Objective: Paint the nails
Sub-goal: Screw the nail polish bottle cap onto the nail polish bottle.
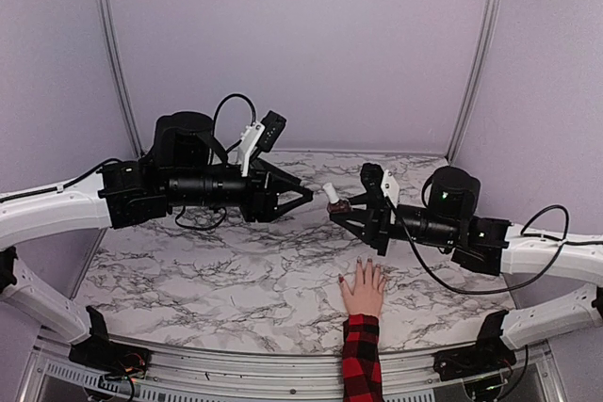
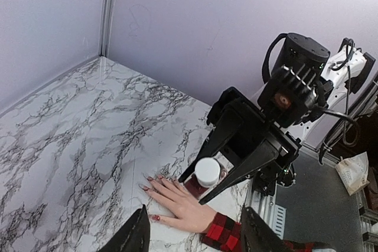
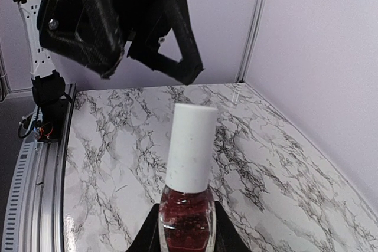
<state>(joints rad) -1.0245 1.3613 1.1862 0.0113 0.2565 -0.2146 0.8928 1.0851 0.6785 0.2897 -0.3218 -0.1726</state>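
Note:
A pale hand in a red-and-black plaid sleeve lies flat, palm down, on the marble table near its front edge. Its nails carry dark red polish. My right gripper is shut on a small nail-polish bottle of dark red polish. The bottle's white cap is on, and it hangs above the table just beyond the fingertips. My left gripper faces it from the left, a short gap away. It is open, and nothing is between its fingers.
Purple walls close in the marble table at the back and both sides, with metal posts in the corners. A metal rail runs along the near edge by the arm bases. A crumpled paper bag lies off the table.

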